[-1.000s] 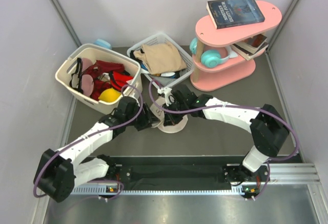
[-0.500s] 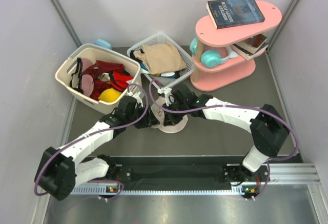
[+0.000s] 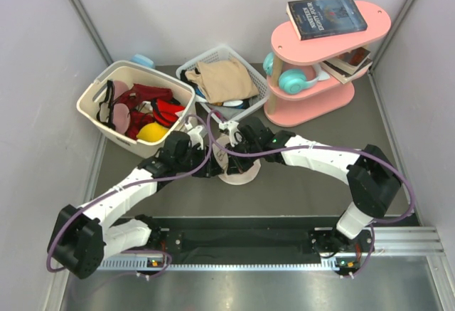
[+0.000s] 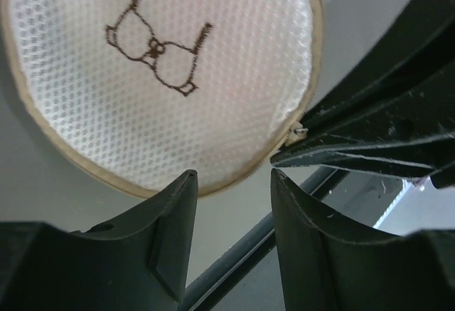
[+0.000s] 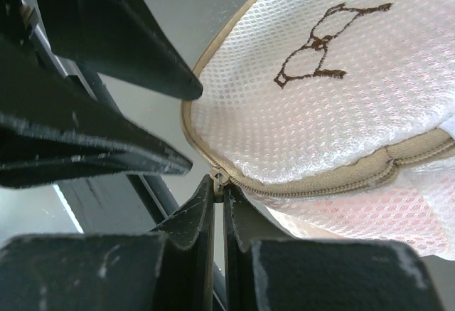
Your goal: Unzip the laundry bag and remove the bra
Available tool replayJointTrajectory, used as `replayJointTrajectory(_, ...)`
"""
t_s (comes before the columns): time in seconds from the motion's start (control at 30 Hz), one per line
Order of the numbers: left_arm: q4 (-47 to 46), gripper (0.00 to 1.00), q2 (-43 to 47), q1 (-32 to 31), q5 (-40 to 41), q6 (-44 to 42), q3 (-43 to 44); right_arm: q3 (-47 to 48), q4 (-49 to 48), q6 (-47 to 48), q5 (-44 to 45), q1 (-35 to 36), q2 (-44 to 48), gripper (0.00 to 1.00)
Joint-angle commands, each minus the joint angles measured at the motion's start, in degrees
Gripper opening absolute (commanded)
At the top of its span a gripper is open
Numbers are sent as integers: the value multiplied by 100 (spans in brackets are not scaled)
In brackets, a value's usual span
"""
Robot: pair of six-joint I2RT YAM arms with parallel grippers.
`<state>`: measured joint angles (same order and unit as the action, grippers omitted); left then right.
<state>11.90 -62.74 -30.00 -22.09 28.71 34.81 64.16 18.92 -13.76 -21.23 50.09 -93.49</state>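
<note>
Since a second ago the left arm has slid its claw (image 4: 232, 176) a little to the right, closer to the laundry bag (image 3: 240, 175), while the right arm has barely shifted. From above, both wrists cover most of the bag, and only its near edge shows on the dark table (image 3: 306, 186). White mesh hides whatever is inside, and I cannot tell how far the zip has run. The left claw is moderately spread and holds nothing, its tips just short of the tan rim below the stitched logo (image 4: 156, 40). The right claw (image 5: 219, 191) is pinched tight on the small metal zip pull (image 5: 219, 178) at the rim. Both arms reach forward and bend inward, meeting over the bag.
</note>
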Motion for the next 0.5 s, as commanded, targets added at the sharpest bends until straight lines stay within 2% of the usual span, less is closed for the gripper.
replayJointTrajectory(0.0,-311,50,156,-85,-235,-252,202,44,-187,-48,-74,-34,68,0)
replayJointTrajectory(0.2,-337,52,-1,-94,-112,-348,175,61,-178,-48,-100,-43,50,0)
replayJointTrajectory(0.33,-382,47,-335,-173,46,-401,316,61,-160,-57,-100,-43,59,0)
replayJointTrajectory(0.43,-364,34,-563,-226,117,-436,483,44,-151,-48,-92,-43,68,0)
replayJointTrajectory(0.47,-347,21,-668,-226,126,-462,561,44,-143,-48,-91,-51,59,0)
